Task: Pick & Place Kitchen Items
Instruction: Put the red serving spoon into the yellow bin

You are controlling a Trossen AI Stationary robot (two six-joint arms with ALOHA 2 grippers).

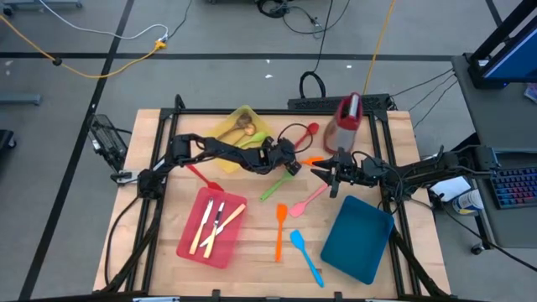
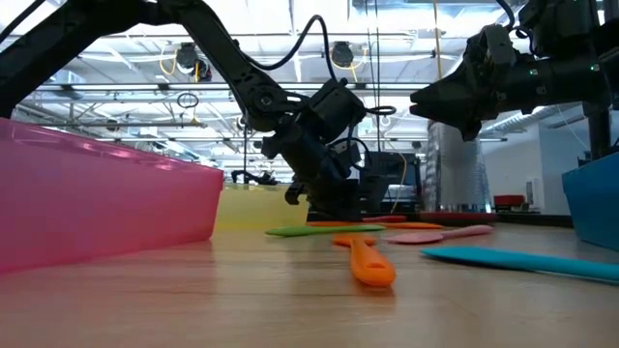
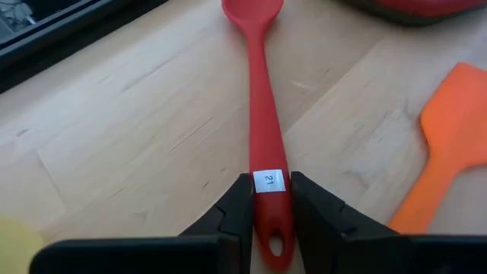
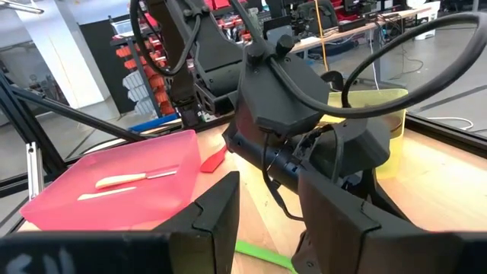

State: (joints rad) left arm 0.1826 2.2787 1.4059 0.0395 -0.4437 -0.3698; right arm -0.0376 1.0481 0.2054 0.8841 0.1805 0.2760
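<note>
From the high view, the left gripper [image 1: 294, 162] reaches to the table's middle, just by the red spoon [image 1: 309, 131] that lies toward the far edge. The right gripper [image 1: 323, 172] hovers close beside it, near the pink spatula [image 1: 310, 200]. A yellow tray [image 1: 239, 117] at the far side holds wooden spoons [image 1: 245, 127]. The pink-red tray [image 1: 189, 239] at the near left holds pale-handled cutlery [image 1: 211, 225]. The blue tray [image 1: 359, 239] at the near right shows nothing in it. An orange spatula [image 1: 279, 231], a blue spatula [image 1: 307, 258] and a green utensil [image 1: 275, 186] lie on the bare wood between the trays.

In the low view, the pink-red tray's wall [image 2: 106, 208] fills the near left; the orange spatula [image 2: 368, 261] lies in front, the green utensil [image 2: 309, 231] behind it, the blue spatula [image 2: 522, 261] to the right. The left gripper [image 2: 334, 208] is down at the table; the right gripper [image 2: 435, 97] hangs above.

The left wrist view shows the fingers [image 3: 237, 209] narrowed against both sides of the red spoon's handle [image 3: 266, 144], at a small label, the spoon flat on the wood, an orange spatula [image 3: 449, 144] to one side.

The right wrist view shows its fingers [image 4: 213, 209] parted with nothing between them, the left arm ahead, the pink-red tray [image 4: 160, 144] with cutlery [image 4: 125, 180], and the yellow tray [image 4: 384, 103] behind.
</note>
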